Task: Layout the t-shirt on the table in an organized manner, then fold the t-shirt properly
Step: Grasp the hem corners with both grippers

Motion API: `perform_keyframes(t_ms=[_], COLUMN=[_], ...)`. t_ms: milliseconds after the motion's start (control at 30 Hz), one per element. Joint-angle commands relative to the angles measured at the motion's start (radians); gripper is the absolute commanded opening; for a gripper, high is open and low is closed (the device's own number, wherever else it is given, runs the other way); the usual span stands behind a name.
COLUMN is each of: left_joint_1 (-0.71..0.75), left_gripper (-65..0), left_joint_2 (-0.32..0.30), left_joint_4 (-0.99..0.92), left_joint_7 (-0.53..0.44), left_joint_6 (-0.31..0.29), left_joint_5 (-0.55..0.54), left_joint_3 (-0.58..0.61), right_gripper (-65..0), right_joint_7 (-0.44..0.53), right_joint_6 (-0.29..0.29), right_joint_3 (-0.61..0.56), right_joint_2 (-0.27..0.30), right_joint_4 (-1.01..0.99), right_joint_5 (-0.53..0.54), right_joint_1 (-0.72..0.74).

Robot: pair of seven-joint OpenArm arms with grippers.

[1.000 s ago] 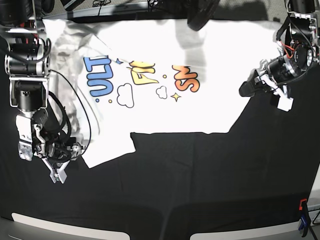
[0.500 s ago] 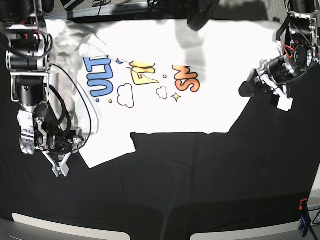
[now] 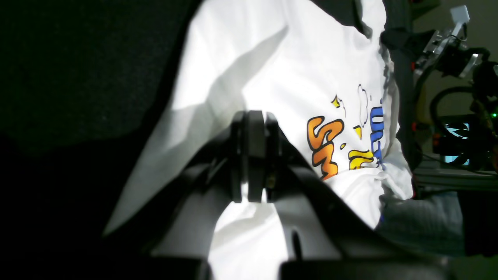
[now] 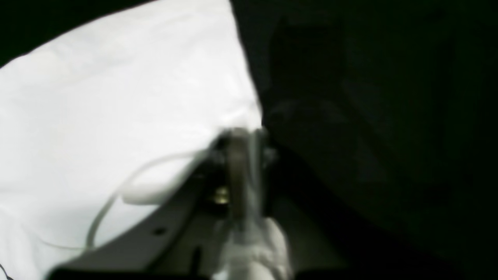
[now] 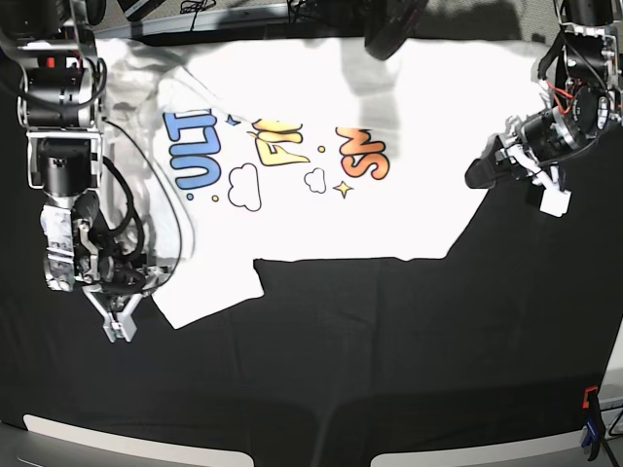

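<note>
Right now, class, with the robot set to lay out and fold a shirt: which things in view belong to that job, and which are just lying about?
Belongs to the job:
t-shirt
table
left gripper, shut on the shirt's edge
right gripper, closing at the sleeve corner

Just lying about:
orange and blue clamp at the table edge
cables behind the table

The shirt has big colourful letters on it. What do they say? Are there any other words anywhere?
"ULT" in blue, on the t-shirt, lying sideways in the base view.
Yellow word in the middle: starts with "F", the rest is too squashed to read.
Orange word: looks like "SM", and I cannot be sure of more.
No other words or numbers show on the table or the arms.
</note>
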Motion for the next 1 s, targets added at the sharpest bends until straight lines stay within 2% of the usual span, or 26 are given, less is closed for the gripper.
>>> perform_keyframes(t_ms=[0,100,233,333,733,833,967], left_joint_1=[-0.012,-0.017,-0.058,-0.102,-0.281,-0.309,-0.33], left_gripper=[-65.0,-65.0,-65.0,-65.0,-65.0,-65.0,-65.0], left_joint_2=[-0.018,-0.018,-0.019,-0.023,-0.037,-0.036,-0.036], left_joint_4=[0.016,0.016,0.016,0.016,0.016,0.016,0.016], left_joint_7=[-0.043,-0.117,-0.121,-0.121,-0.226,-0.248,-0.28], left_joint_6=[-0.011,-0.011,-0.011,-0.014,-0.002,-0.002,0.035], left_joint_5=[-0.023,-0.023,-0.021,0.021,0.45,0.586,0.661], left_joint_3=[-0.006,-0.006,-0.006,-0.006,-0.006,-0.006,-0.006], right_gripper=[-65.0,-65.0,-65.0,-65.0,-65.0,-65.0,-65.0], right_joint_7=[-0.026,-0.027,-0.027,-0.027,-0.042,-0.05,-0.075], right_joint_6=[0.02,0.02,0.02,0.02,0.016,0.021,0.022], right_joint_3=[-0.002,-0.002,-0.002,-0.002,-0.002,-0.002,-0.002], right_joint_2=[-0.003,-0.003,-0.003,-0.003,0.002,0.002,0.002], right_joint_4=[0.003,0.003,0.003,0.003,0.006,0.033,0.074], right_joint_5=[0.001,0.0,0.0,0.0,-0.029,-0.026,-0.026], right_joint_1=[0.022,0.045,0.087,0.115,0.193,0.192,0.192])
